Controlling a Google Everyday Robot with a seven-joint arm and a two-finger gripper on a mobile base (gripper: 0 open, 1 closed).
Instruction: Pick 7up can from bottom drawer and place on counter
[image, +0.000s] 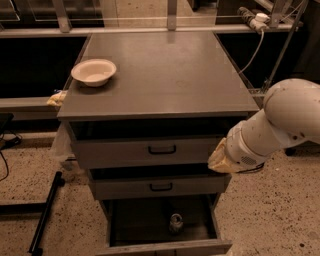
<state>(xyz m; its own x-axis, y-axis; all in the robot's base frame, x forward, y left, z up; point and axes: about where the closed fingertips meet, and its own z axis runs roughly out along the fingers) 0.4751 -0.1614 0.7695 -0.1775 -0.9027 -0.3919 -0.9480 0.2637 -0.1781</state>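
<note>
The 7up can (175, 222) is a small silvery can standing upright inside the open bottom drawer (165, 247), near its middle. The counter (170, 75) is the flat grey top of the cabinet. My white arm reaches in from the right. Its cream-coloured gripper end (220, 160) hangs in front of the right side of the top drawer, above and to the right of the can and well apart from it.
A cream bowl (93, 71) sits on the counter's left front part. The top drawer (150, 149) and middle drawer (160, 186) with black handles are partly pulled out. A black pole (45, 212) lies on the floor at the left. A power strip (250, 15) and cable hang at the back right.
</note>
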